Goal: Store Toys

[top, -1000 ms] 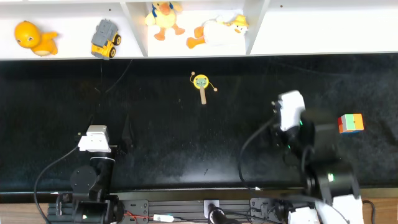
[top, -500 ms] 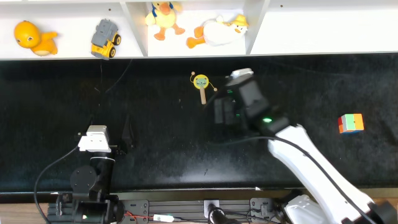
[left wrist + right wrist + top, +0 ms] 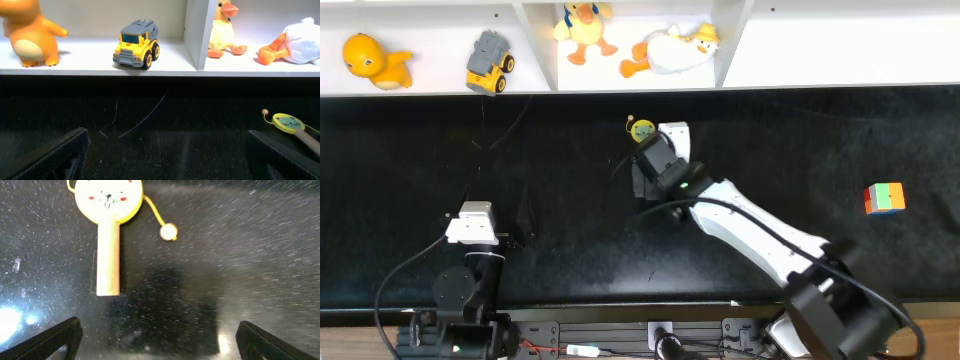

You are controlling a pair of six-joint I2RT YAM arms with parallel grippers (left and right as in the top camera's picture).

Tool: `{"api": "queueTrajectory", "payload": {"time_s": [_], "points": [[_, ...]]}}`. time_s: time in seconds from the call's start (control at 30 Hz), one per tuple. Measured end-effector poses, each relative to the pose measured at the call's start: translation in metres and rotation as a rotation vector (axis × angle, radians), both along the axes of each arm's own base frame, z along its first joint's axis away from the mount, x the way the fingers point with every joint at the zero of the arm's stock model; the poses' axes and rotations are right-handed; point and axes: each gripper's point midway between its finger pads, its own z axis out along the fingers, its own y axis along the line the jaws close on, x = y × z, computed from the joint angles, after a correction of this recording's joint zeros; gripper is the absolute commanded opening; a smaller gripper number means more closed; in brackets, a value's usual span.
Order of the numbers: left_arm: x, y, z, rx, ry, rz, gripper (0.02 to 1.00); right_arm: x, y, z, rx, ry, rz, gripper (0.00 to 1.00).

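Top: right tool over mid desk, just by rattle toy lying near shelf. Left tool back by own base. Colour cube far right on desk.
L wrist: left tool released, wide; rattle on desk off to one side.
R wrist: right tool released, fingers spread, above rattle, not touching.

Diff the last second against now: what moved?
The right gripper swung from near the cube leftward and up the top view, to above the rattle, jaws open, nothing taken hold of. The left gripper, rattle and cube stayed put.
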Motion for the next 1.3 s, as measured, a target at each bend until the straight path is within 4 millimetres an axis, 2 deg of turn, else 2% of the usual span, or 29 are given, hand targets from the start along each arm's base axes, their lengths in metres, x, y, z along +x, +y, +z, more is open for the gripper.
{"api": "queueTrajectory", "payload": {"time_s": [0.43,0.83,0.97,1.1,1.3], "points": [[0.000,0.000,0.000,0.000,0.000,0.000,0.998,0.011,0.024,-0.018,0.034,-0.040,-0.017,0.980],[0.000,0.000,0.000,0.000,0.000,0.000,0.998,0.035,0.040,-0.020,-0.009,-0.092,-0.031,0.928],[0.000,0.000,0.000,0.000,0.000,0.000,0.998,0.037,0.040,-0.021,-0.020,-0.096,-0.034,0.790],[0.000,0.000,0.000,0.000,0.000,0.000,0.998,0.038,0.040,-0.021,-0.026,-0.100,-0.032,0.533],[0.000,0.000,0.000,0.000,0.000,0.000,0.998,0.037,0.042,-0.020,-0.017,-0.098,-0.033,0.266]]}}
